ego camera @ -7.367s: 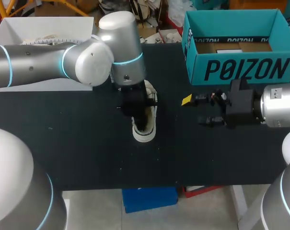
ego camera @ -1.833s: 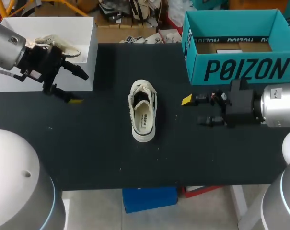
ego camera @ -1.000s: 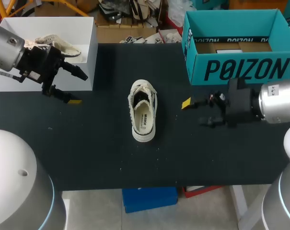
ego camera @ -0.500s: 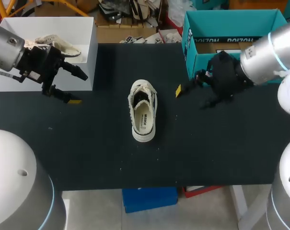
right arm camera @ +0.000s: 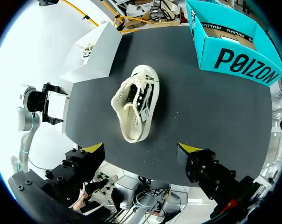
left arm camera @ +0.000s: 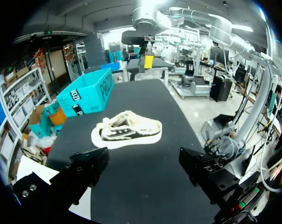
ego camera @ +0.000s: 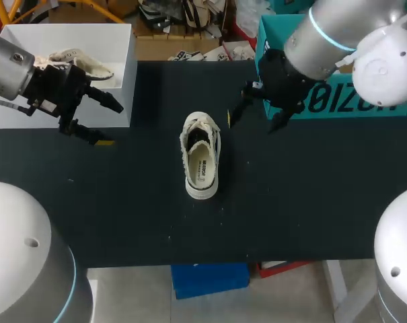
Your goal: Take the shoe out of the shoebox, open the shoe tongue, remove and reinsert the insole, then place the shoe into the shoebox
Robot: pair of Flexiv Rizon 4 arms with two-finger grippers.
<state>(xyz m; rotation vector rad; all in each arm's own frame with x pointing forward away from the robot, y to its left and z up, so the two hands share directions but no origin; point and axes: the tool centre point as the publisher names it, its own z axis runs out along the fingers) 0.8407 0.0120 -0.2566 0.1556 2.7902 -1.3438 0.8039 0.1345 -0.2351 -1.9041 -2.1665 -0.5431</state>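
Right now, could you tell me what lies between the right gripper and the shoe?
Nothing: in the head view only bare black tabletop separates the open right gripper from the shoe.

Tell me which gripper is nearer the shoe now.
Right. The right gripper is open just off the shoe's laced end, toward the teal box. The left gripper, also open, is farther away, beside the white box.

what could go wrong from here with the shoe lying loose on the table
The shoe lies unheld, so the open right gripper beside it may shove or tip it instead of gripping it. The right arm reaches across the teal shoebox and might knock it. The left gripper is too far off to steady the shoe.
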